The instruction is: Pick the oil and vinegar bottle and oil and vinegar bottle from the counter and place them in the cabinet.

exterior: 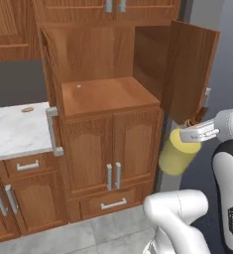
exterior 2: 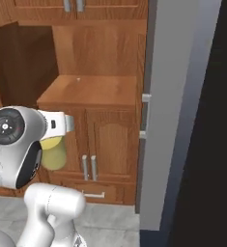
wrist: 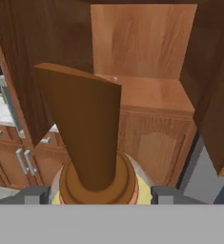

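My gripper [exterior: 190, 135] is shut on the squat oil and vinegar bottle [exterior: 177, 153], which has pale yellow liquid and a brown neck. I hold it in the air, tilted, to the right of the cabinet [exterior: 108, 95] and below its open right door [exterior: 191, 74]. In the hand view the brown neck [wrist: 90, 128] rises in front of me, with dark fingers [wrist: 36, 194] on either side of the bottle's shoulder. The cabinet's shelf [wrist: 154, 93] lies ahead, bare and higher than the bottle. From the right base, the yellow bottle [exterior 2: 54, 153] peeks out behind my arm.
The cabinet's left door [exterior: 49, 74] swings out with a grey bar handle [exterior: 52, 133]. A marble counter [exterior: 16, 131] lies to the left, a small brown item [exterior: 28, 109] on it. Lower cupboard doors [exterior: 113, 154] sit under the shelf. A grey panel [exterior 2: 175, 111] stands at right.
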Robot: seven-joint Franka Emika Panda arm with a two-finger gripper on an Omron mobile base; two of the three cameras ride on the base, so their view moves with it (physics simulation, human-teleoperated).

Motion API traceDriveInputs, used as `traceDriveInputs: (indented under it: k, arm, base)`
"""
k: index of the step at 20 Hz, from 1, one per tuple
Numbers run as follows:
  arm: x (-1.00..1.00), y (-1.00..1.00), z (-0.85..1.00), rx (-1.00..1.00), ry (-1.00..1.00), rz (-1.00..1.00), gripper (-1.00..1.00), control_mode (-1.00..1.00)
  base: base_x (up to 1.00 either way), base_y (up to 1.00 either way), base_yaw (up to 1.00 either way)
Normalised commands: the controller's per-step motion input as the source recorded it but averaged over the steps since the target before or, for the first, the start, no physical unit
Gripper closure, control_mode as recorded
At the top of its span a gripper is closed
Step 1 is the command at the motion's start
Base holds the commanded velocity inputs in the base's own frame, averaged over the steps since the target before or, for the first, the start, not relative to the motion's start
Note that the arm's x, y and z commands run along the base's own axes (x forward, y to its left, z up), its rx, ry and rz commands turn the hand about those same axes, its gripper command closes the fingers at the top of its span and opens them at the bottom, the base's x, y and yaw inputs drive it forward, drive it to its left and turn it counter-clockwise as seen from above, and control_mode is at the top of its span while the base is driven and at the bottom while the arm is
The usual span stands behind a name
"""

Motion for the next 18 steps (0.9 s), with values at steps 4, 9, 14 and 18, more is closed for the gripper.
traceDriveInputs:
  k: [4,9,14,18]
  arm:
    - [0.0,0.0,0.0,0.0,0.0,0.0,1.0,1.0]
    - [0.0,0.0,0.0,0.0,0.0,0.0,1.0,1.0]
    - [0.0,0.0,0.0,0.0,0.0,0.0,1.0,1.0]
    - [0.0,0.0,0.0,0.0,0.0,0.0,1.0,1.0]
  base:
    - [0.76,-0.35,0.0]
    - [0.55,0.06,0.0]
    - [0.01,0.41,0.0]
    - [0.48,0.06,0.0]
